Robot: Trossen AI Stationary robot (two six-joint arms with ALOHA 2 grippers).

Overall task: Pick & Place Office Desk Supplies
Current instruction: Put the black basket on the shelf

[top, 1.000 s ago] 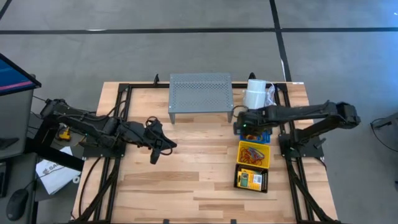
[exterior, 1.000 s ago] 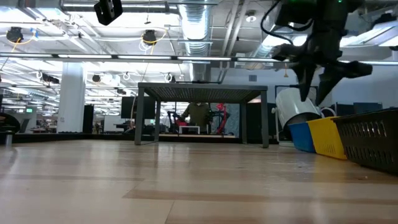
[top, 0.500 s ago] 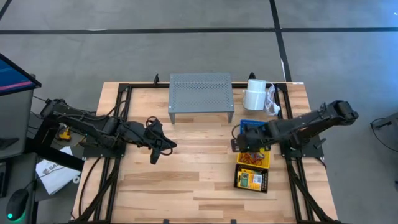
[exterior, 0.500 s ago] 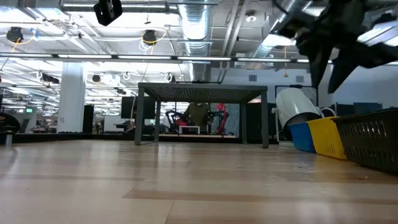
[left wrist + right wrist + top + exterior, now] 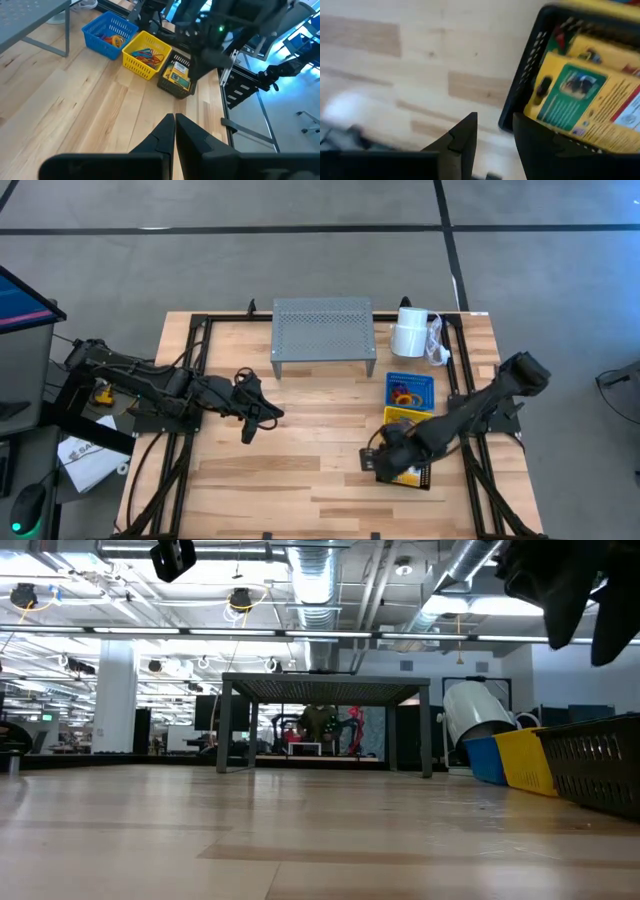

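Hovering beside your right gripper (image 5: pixel 492 132) is the black mesh plastic basket (image 5: pixel 408 471) holding the yellow-green crayon boxes (image 5: pixel 590 102) — its near wall sits just ahead of the fingers, which stand partly apart and hold nothing. The boxes' short ends face that wall. Your left gripper (image 5: pixel 174 131), pinched closed and empty, waits well apart — the right arm is nearer

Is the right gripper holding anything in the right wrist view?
No, the right gripper hangs open and empty beside the black basket.
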